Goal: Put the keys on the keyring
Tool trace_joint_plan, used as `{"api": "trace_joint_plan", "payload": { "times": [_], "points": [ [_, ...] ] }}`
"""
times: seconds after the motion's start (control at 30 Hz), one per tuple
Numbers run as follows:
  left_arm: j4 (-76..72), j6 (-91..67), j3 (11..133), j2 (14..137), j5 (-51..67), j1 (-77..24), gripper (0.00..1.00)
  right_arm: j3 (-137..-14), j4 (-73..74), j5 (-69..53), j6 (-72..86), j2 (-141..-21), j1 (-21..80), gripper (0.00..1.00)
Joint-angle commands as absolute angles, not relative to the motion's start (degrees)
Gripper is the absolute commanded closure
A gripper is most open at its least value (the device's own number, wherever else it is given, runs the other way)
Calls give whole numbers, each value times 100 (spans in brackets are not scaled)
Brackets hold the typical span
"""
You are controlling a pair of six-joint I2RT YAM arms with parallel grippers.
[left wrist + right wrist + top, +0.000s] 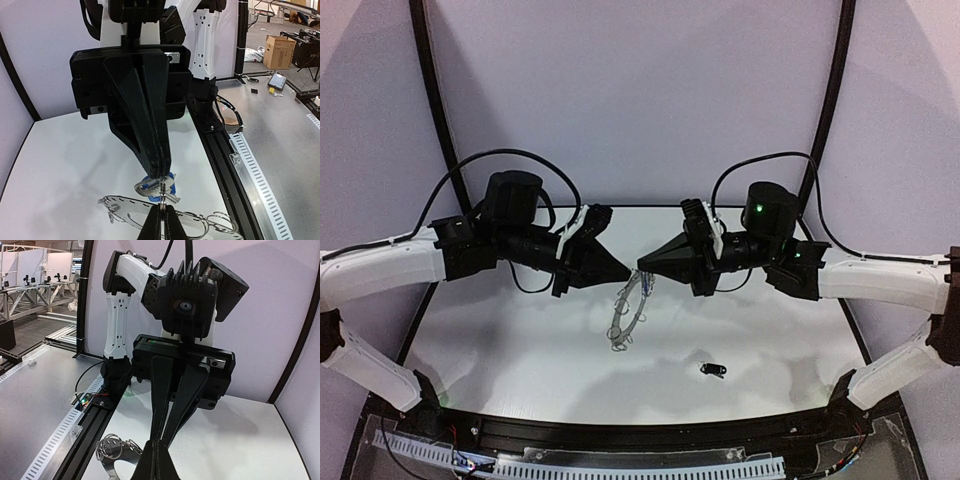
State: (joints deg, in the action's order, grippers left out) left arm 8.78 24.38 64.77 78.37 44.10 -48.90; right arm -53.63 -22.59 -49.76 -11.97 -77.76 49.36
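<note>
Top view: the left pincer (623,272) and right pincer (644,265) meet tip to tip above the far end of the keyring (626,315). The black key (712,370) lies apart on the counter (520,350), toward the near right; no wrist view shows it.

Left wrist view only: the blue key (171,186) sits at the tip of the right pincer, which is closed on it beside a wire loop. The left pincer is closed, with a thin metal part at its tips; whether it is gripped cannot be determined.

Right wrist view: the blue key is hidden. Only the keyring's looped edge appears, at lower left.
</note>
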Motion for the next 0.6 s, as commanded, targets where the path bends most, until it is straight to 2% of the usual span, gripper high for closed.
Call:
{"api": "trace_joint_plan", "payload": {
  "times": [0.0, 0.57],
  "points": [
    [493, 2329, 6505, 7761, 4462, -4886, 99, -5404, -2275, -5071, -1291, -7649, 5001, 100],
    [403, 2337, 6412, 7727, 4473, -4881, 99, -5208, -2443, -4816, -1314, -7401, 5001, 100]
  ]
}}
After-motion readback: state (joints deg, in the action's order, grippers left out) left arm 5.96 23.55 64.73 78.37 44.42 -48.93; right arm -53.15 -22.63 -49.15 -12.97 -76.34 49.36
